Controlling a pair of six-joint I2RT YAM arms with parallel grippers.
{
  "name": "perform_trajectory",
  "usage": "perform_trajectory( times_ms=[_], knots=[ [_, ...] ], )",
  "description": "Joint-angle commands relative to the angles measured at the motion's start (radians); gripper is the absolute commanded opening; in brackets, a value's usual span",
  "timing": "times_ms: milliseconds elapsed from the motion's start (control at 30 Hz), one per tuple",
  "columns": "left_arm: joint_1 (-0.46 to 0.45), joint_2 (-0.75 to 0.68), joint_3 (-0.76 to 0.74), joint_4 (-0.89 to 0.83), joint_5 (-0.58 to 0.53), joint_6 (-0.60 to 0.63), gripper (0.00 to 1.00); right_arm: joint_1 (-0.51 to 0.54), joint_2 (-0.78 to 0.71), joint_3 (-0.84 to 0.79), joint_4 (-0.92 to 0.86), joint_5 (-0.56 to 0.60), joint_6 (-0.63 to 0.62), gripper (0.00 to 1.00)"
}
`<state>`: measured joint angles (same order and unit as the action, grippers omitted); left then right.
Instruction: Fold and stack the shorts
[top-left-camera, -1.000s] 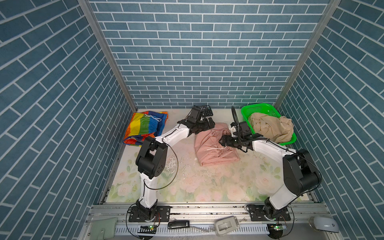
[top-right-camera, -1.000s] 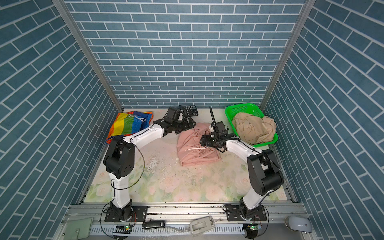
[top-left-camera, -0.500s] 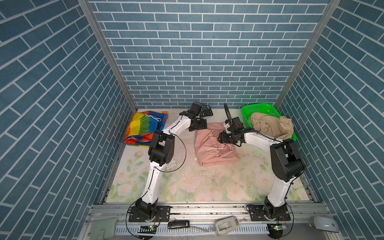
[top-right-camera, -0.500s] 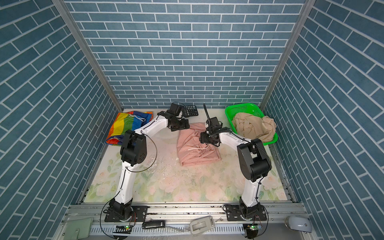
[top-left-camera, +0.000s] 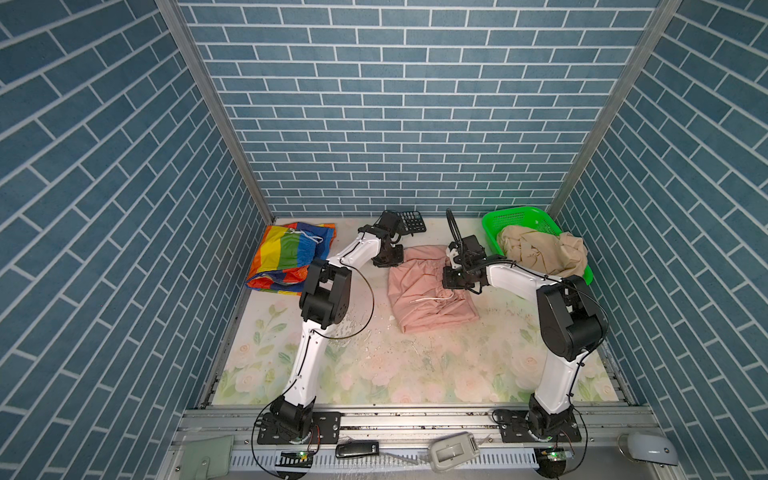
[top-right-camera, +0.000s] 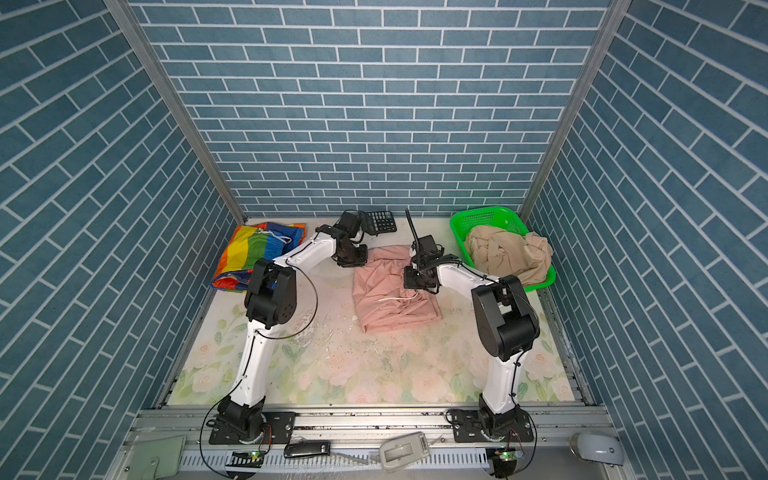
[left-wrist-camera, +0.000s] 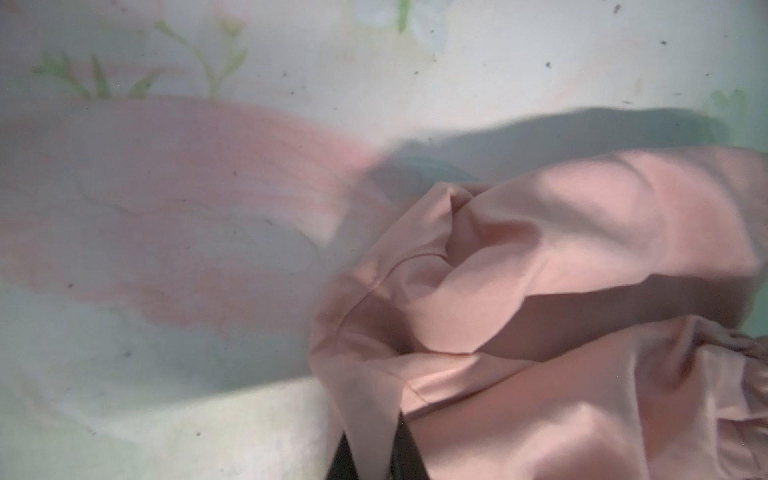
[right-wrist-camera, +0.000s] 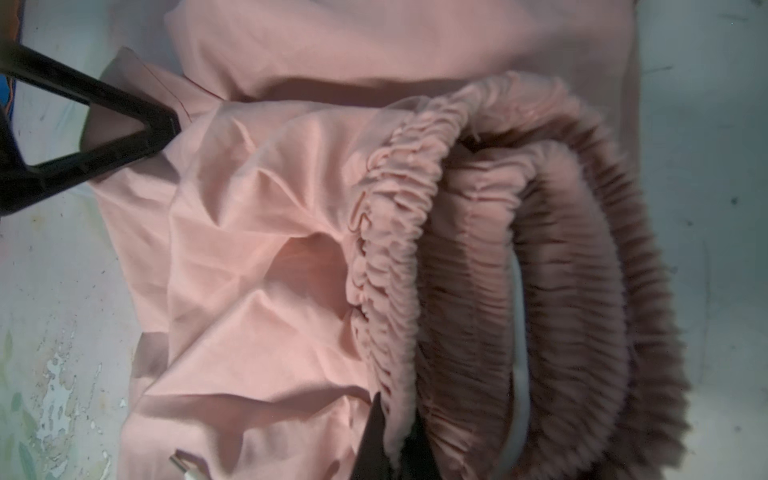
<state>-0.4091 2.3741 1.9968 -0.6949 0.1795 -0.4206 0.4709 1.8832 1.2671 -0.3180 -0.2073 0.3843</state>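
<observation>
The dusty pink shorts (top-left-camera: 428, 291) (top-right-camera: 395, 295) lie crumpled mid-table, white drawstring (top-left-camera: 432, 297) on top. My left gripper (top-left-camera: 388, 262) (top-right-camera: 352, 259) sits at their far left corner; in the left wrist view it (left-wrist-camera: 372, 440) is shut on a fold of pink cloth (left-wrist-camera: 540, 257). My right gripper (top-left-camera: 455, 282) (top-right-camera: 417, 282) is at their right side; in the right wrist view it (right-wrist-camera: 395, 436) is shut on the gathered waistband (right-wrist-camera: 395, 249). Rainbow-striped shorts (top-left-camera: 291, 253) (top-right-camera: 257, 253) lie far left. Beige shorts (top-left-camera: 540, 249) (top-right-camera: 511, 253) fill the green basket (top-left-camera: 515, 214) (top-right-camera: 482, 216).
A black calculator (top-left-camera: 411, 220) (top-right-camera: 380, 220) lies by the back wall just behind the left gripper. Blue brick walls close in the back and both sides. Small devices (top-left-camera: 453, 451) rest on the front rail.
Both grippers have gone from open to shut on the pink shorts. The left one has settled onto the far left corner, the right one onto the waistband.
</observation>
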Motion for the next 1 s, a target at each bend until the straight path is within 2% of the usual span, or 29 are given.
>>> perform_trajectory(
  times_ms=[0,167,333,367,467,633,667,733,833,900,933,967],
  knots=[
    [0.038,-0.067,-0.044,0.024,-0.010,0.007,0.06,-0.007,0.006,0.032,-0.012,-0.014,-0.009,0.00],
    [0.089,-0.104,-0.116,0.081,0.048,0.001,0.05,-0.037,-0.014,0.008,0.026,-0.050,0.012,0.00],
    [0.119,-0.135,-0.205,0.159,0.081,-0.009,0.05,-0.086,0.027,0.006,0.051,-0.086,0.017,0.02],
    [0.125,-0.143,-0.231,0.181,0.087,-0.013,0.04,-0.097,0.033,0.006,0.059,-0.095,0.016,0.07],
    [0.140,-0.153,-0.278,0.220,0.093,-0.019,0.06,-0.113,0.057,0.023,0.050,-0.106,0.000,0.12],
    [0.158,-0.177,-0.318,0.256,0.122,-0.019,0.17,-0.115,0.008,0.018,0.042,-0.144,-0.024,0.40],
    [0.158,-0.189,-0.322,0.258,0.124,-0.017,0.24,-0.115,-0.014,0.014,0.042,-0.156,-0.021,0.45],
    [0.159,-0.214,-0.321,0.253,0.131,-0.017,0.45,-0.115,-0.067,-0.003,0.049,-0.180,-0.011,0.54],
    [0.159,-0.275,-0.321,0.247,0.146,-0.039,0.65,-0.113,-0.164,-0.062,0.112,-0.222,0.049,0.69],
    [0.159,-0.334,-0.349,0.271,0.167,-0.085,0.83,-0.102,-0.210,-0.110,0.178,-0.265,0.103,0.79],
    [0.159,-0.369,-0.378,0.305,0.189,-0.129,0.98,-0.089,-0.222,-0.129,0.207,-0.281,0.131,0.84],
    [0.156,-0.400,-0.420,0.371,0.234,-0.185,1.00,-0.076,-0.228,-0.146,0.241,-0.296,0.155,0.89]
  ],
)
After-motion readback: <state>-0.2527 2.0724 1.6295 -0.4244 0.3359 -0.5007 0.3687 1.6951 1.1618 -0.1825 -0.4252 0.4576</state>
